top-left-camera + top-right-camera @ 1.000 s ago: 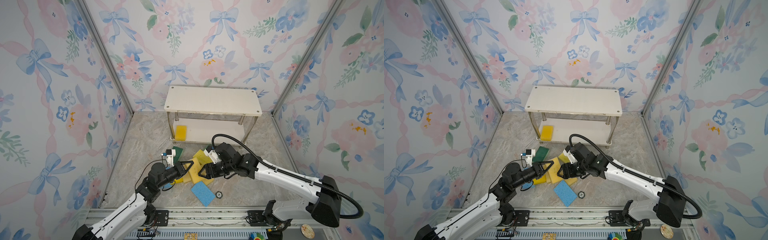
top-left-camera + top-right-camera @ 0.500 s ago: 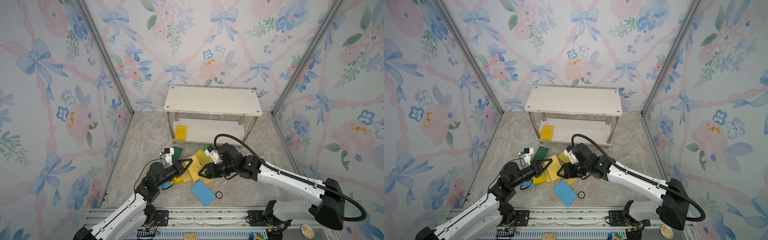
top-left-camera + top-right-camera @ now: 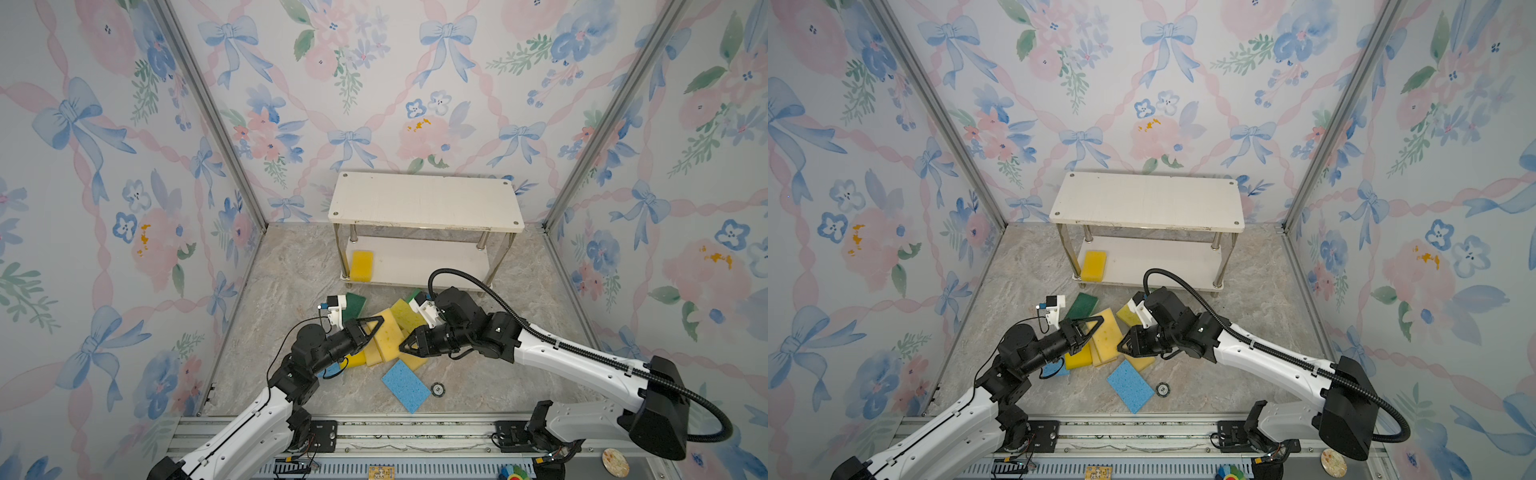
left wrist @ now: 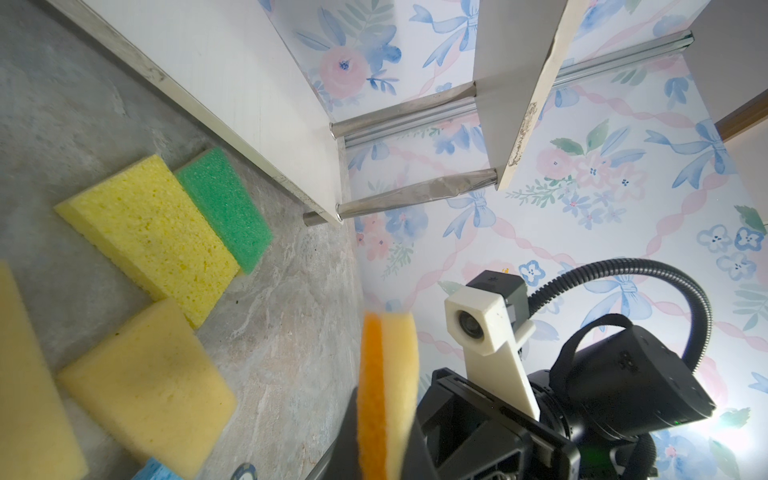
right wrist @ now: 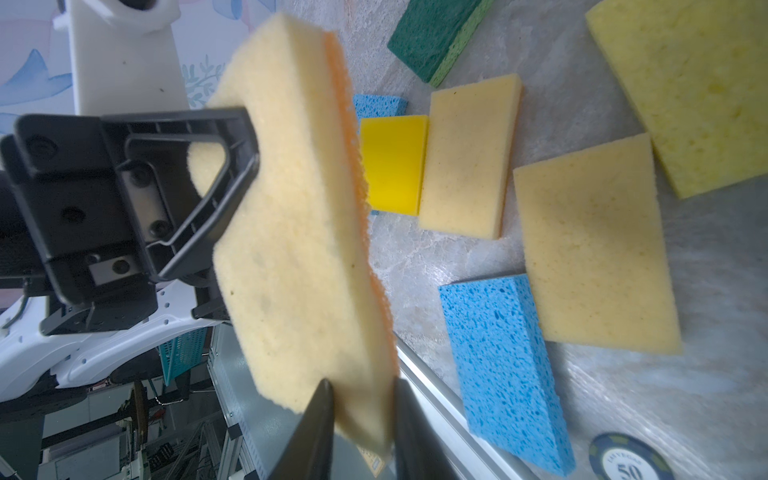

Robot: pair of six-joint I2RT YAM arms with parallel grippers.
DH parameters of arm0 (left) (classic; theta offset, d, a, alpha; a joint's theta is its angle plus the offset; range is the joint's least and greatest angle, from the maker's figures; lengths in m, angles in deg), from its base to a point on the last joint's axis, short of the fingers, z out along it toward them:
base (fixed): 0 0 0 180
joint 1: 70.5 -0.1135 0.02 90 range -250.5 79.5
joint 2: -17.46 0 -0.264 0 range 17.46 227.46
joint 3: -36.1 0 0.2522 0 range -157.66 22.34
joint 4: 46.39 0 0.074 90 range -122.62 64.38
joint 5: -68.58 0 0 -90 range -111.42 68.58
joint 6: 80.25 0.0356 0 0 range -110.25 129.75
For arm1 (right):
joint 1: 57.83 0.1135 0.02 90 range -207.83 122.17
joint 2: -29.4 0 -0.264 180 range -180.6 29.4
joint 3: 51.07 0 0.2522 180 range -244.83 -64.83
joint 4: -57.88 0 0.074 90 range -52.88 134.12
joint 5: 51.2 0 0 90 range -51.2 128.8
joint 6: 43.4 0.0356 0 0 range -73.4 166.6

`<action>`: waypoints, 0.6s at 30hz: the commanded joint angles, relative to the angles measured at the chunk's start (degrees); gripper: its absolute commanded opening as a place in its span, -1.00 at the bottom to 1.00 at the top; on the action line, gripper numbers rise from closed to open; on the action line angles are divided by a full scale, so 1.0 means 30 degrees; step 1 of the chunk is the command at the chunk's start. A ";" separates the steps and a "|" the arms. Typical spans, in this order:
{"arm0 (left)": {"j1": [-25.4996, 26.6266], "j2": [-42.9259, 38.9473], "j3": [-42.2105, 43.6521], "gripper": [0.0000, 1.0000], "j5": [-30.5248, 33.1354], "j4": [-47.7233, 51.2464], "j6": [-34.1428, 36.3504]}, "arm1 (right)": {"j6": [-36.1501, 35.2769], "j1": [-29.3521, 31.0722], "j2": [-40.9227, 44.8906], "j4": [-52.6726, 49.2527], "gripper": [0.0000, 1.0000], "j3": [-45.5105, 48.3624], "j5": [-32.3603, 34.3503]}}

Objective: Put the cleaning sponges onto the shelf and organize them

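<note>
The held sponge (image 5: 299, 232), tan with an orange scouring face, hangs clear of the floor (image 3: 291, 291) between my two arms, in front of the shelf (image 3: 424, 199) and not yet on it. My left pincer (image 3: 374, 326) pinches it near one end; in the right wrist view one black finger lies flat on the tan face. That grip leaves the other end free, which I judge is the point of it: a hand-over. My right pincer (image 5: 361, 399) takes that free end between its fingers, one on the tan face and one on the orange side. They are narrowed to about the sponge's thickness, with no gap that I can see. How firmly they bite I cannot tell. So both pincers are on the one sponge, and I read the step as a pass from left to right, likely because my right arm sits nearer the unfilled stretch of the lower board. Only one yellow sponge (image 3: 361, 266) is shelved, at the left end of that board. The rest lie loose on the floor just in front of the shelf. A blue sponge (image 3: 405, 384) lies nearest my base, and two tan sponges (image 5: 594, 245) lie beneath the pincers. A green scourer (image 3: 355, 303) lies by my left wrist, and a second green scourer (image 4: 224, 208) near the shelf's foot. A small round chip (image 3: 437, 389) lies just beside the blue sponge; it is not mine to shelve.
</note>
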 commanded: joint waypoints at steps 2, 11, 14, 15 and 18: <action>-0.0088 -0.0052 0.0150 -0.93 -0.0400 -0.0550 -0.0061 | 0.0077 -0.0086 0.0557 0.0449 -0.65 0.0101 0.0083; -0.0088 0.0003 0.0379 -0.64 -0.0574 -0.0534 0.0068 | 0.0425 -0.0368 0.0623 0.0406 -0.93 -0.0147 0.0686; -0.0088 0.0193 0.0341 -0.31 -0.0849 -0.0536 0.0178 | 0.0659 -0.0493 0.0597 0.0372 -0.95 -0.0148 0.0984; -0.0088 0.0241 0.0329 -0.15 -0.0919 -0.0536 0.0229 | 0.0757 -0.0544 0.0619 0.0366 -0.95 -0.0146 0.1045; -0.0088 0.0410 0.0263 0.31 -0.1180 -0.0538 0.0432 | 0.0974 -0.0610 0.0575 0.0398 -0.96 -0.0118 0.1386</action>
